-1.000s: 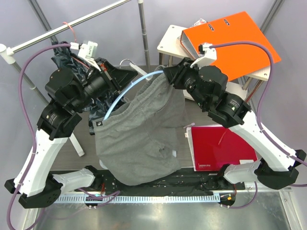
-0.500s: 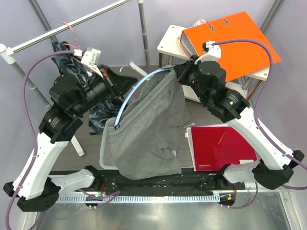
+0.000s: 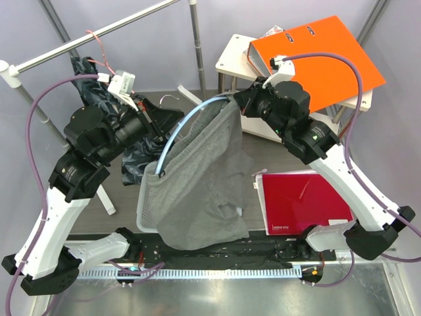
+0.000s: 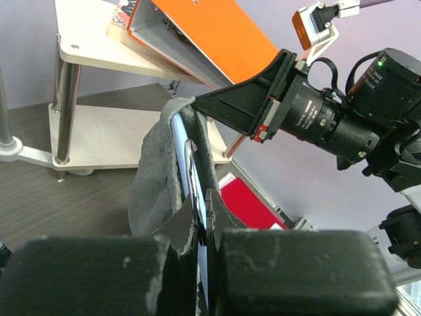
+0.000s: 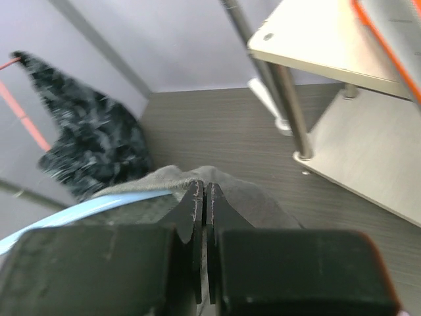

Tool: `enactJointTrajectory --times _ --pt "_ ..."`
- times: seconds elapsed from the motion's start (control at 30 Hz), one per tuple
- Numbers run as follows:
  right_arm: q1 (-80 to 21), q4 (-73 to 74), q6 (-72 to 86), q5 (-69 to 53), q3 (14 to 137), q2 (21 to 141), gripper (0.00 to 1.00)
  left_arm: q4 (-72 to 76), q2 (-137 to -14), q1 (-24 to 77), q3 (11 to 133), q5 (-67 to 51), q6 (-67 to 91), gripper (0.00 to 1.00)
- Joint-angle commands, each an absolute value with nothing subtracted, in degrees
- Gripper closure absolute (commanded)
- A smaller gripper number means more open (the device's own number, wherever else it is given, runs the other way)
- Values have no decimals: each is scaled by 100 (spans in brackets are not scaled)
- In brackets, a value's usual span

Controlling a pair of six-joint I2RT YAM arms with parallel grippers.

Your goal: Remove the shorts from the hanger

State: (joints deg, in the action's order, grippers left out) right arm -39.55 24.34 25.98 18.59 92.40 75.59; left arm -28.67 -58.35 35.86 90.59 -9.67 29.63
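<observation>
Removal is barely begun, we judge: the grey shorts [image 3: 204,191] are still draped on the pale blue hanger [image 3: 187,122], and the waistband has yet to slide off. They hang above the table [image 3: 263,155] between our arms. The hanger slants from near-left up to far-right, with the legs drooping nearward. Our left gripper [image 4: 202,201] is pinched tight on the hanger, and our right gripper [image 5: 203,191] is clamped on the waistband's far end.

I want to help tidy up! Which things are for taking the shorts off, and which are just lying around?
For the job: grey shorts, blue hanger, left end effector, right end effector.
Just lying about: orange binder, red folder, white side table, dark cloth.
</observation>
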Motion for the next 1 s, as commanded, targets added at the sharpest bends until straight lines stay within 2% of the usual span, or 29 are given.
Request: enactJointTrajectory --times 0.0,0.1,0.27,0.47,0.57,0.6,0.63,0.67,0.7,0.73,0.8,0.9,0.97 --pt "-3673 2207 2495 398 9342 7321 99 -1942 -5791 3577 9527 -1099 3155 100" --pt "-4041 2126 2628 -210 9746 7417 99 -1811 -6177 3577 9703 -1204 3260 100" --pt "-4411 2583 3040 -501 10651 7787 99 -1389 -6539 3577 9729 -1310 3472 100" --pt "-4834 2601 3182 -413 10521 7734 99 -1432 -6855 3577 9940 -1240 3419 100" --pt "-4843 2821 3033 226 10319 7620 99 -1573 -6882 3577 10028 -1011 3410 100" --pt "-4834 2821 2971 255 10214 7577 96 -1591 -6873 3568 10054 -967 3428 100" --pt "-4843 2856 2823 272 10074 7541 88 -1582 -6873 3577 10037 -758 3454 100" --pt "-4860 2987 2778 386 10029 7498 76 -1573 -6856 3577 10020 -660 3524 100" --pt "-4869 3067 2708 456 10028 7480 54 -1556 -6855 3577 10011 -537 3533 100" --pt "-4930 3163 2559 596 10089 7453 44 -1512 -6855 3577 9985 -388 3533 100" --pt "-5185 3366 2435 940 10186 7374 31 -1494 -6899 3577 9984 -247 3507 100" --pt "-5563 3551 2338 1238 10424 7321 17 -1424 -6987 3577 9993 -35 3463 100" --pt "-5773 3499 2312 1266 10380 7286 14 -1345 -7049 3577 10019 156 3437 100"
